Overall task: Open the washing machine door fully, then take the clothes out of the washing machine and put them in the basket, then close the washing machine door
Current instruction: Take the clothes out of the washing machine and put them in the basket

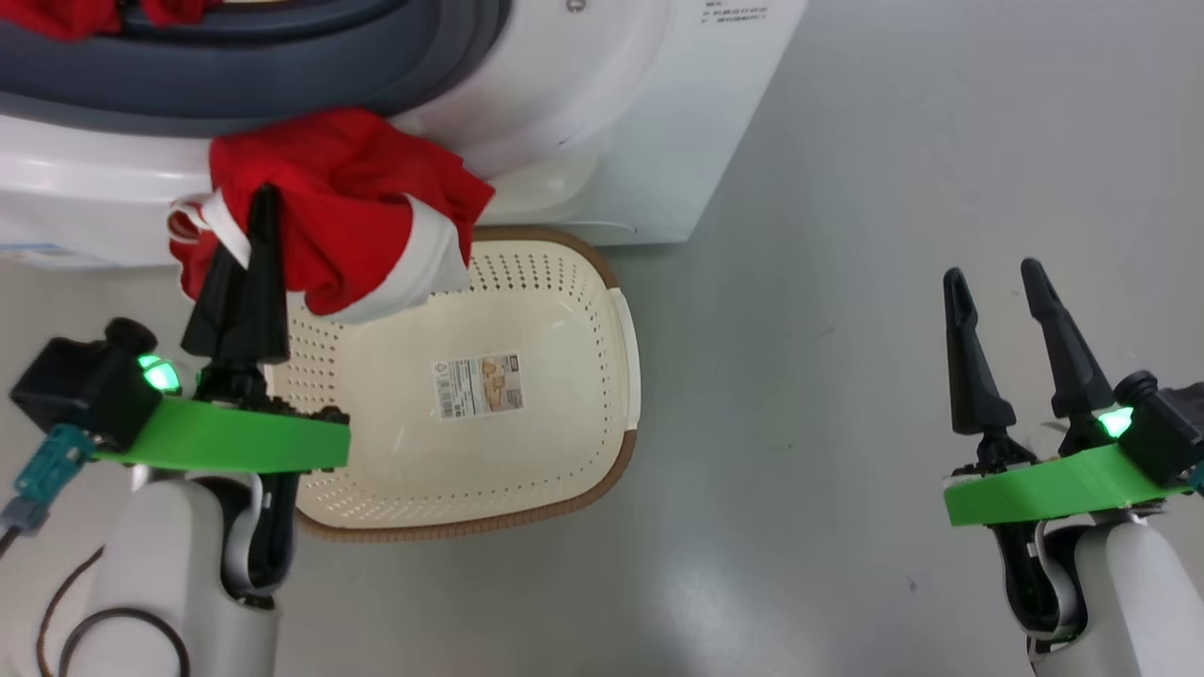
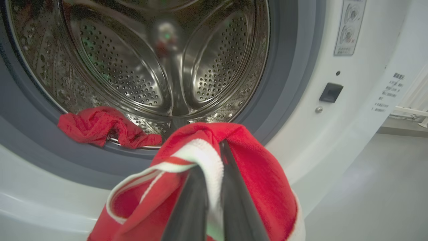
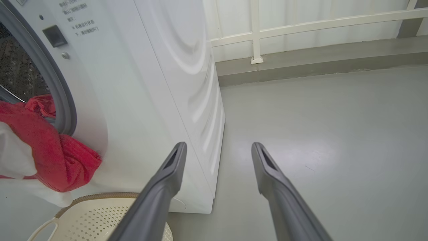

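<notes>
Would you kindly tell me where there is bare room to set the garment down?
The basket is bare inside, save its sticker; so is the floor between it and right gripper. Crowded: its far-left corner, under clothes held by left gripper.

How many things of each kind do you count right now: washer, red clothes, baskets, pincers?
Washing machine: 1
Red clothes: 2, one held, one lying in the machine's mouth
Basket: 1
Pincers: 2, left pincer and right pincer
Total: 6
</notes>
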You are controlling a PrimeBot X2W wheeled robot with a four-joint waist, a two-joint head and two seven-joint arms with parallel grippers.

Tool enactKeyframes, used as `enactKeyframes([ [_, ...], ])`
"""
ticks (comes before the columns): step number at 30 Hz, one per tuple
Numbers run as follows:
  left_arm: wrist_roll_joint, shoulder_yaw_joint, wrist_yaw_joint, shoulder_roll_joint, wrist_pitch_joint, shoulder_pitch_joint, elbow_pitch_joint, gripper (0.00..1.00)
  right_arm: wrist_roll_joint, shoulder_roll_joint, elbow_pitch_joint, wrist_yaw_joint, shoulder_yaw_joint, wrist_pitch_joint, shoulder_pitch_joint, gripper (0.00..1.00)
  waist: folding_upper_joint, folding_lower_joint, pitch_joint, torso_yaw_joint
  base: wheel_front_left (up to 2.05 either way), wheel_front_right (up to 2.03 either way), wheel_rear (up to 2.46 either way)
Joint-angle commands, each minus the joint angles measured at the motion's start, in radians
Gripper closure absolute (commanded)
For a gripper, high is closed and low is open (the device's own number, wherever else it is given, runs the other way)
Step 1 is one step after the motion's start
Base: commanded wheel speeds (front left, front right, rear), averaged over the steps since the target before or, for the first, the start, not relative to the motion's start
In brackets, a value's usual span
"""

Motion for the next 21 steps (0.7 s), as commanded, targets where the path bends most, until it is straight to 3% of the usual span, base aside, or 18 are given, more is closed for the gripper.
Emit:
enactKeyframes([
  [1,0.001,0.025,0.001,0.019,-0.004,0.018,-0.001,1.0,-0.012,0.001,-0.03,0.007,0.022,-0.006,-0.023,0.0,0.0,0.0,0.04,0.0,0.0,0.0,0.0],
  [21,-0.057,-0.081,0.001,0.027,-0.004,-0.108,0.413,1.0,-0.015,0.002,-0.048,0.007,0.038,-0.006,-0.078,0.0,0.0,0.0,0.184,-0.027,0.0,0.0,0.0],
])
